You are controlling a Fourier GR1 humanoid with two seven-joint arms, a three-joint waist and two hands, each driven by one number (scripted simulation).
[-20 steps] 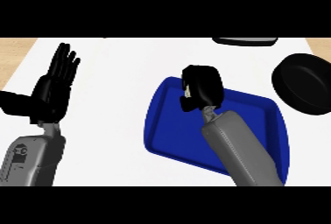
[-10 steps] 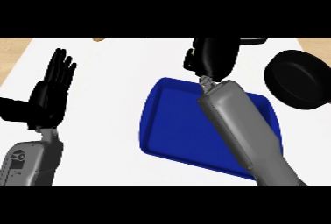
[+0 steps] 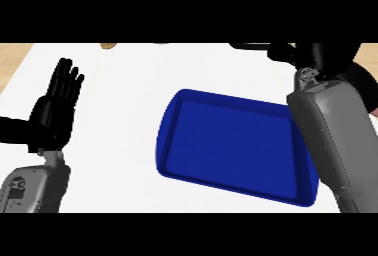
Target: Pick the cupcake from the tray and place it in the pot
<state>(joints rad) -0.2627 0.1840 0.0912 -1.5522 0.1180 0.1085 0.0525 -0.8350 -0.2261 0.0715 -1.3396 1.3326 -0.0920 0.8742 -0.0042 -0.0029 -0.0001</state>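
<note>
Looking steeply down at the white counter top (image 3: 111,165), we see a blue rectangular tray with rounded corners (image 3: 229,145) lying right of centre, its inside bare of anything we can make out. Our right forearm (image 3: 336,140), a grey casing, crosses the tray's right edge and runs up to our right hand (image 3: 321,55), which sits at the upper right beyond the tray's far corner. That black hand overlaps a black round pot (image 3: 363,80), only a sliver of which shows at the right border, so we cannot tell whether its fingers are curled or straight. The cupcake shows nowhere: not on the tray, not on the counter, and we cannot tell whether the right hand hides it. Our left hand (image 3: 53,112) rests at the left side, fingers straight and pointing up, holding nothing. A small brown thing (image 3: 108,45) lies at the counter's far edge, too small to name.
</note>
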